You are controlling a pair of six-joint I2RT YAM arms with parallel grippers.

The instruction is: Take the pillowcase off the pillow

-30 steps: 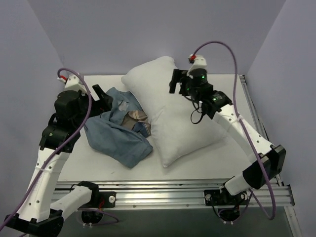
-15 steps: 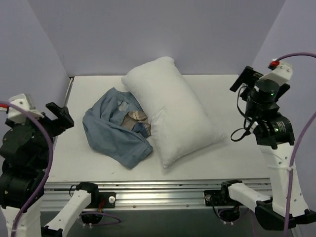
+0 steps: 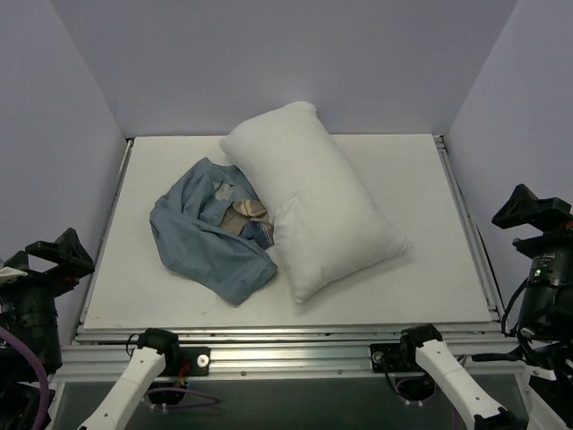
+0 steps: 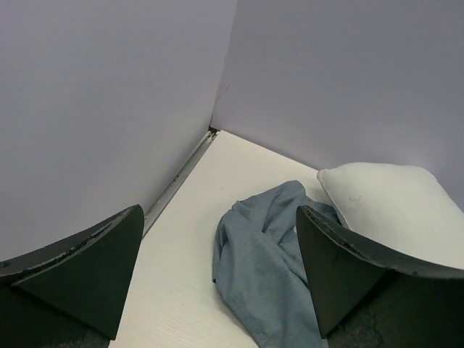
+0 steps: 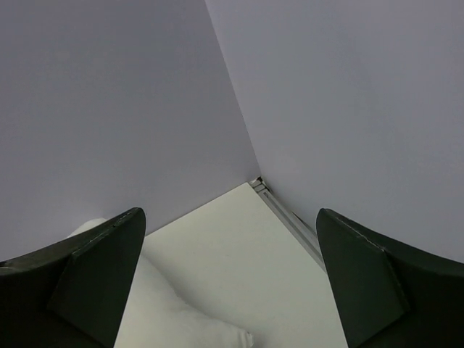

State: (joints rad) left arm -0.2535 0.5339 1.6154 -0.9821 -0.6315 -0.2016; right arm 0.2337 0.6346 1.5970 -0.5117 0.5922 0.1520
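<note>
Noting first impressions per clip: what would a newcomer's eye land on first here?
The plump white pillow lies bare, diagonally across the middle of the table. The blue pillowcase sits crumpled against its left side, fully off. The left gripper and right gripper hang open and empty at the table's near corners.

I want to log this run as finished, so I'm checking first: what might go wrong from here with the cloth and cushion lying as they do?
1. The pillowcase lies crumpled right against the left side of the pillow; if any fold is trapped underneath, which the views cannot settle, moving one would likely drag the other.
2. The near corner of the pillow sits close to the front edge of the table, so a nudge might tip it off.
</note>
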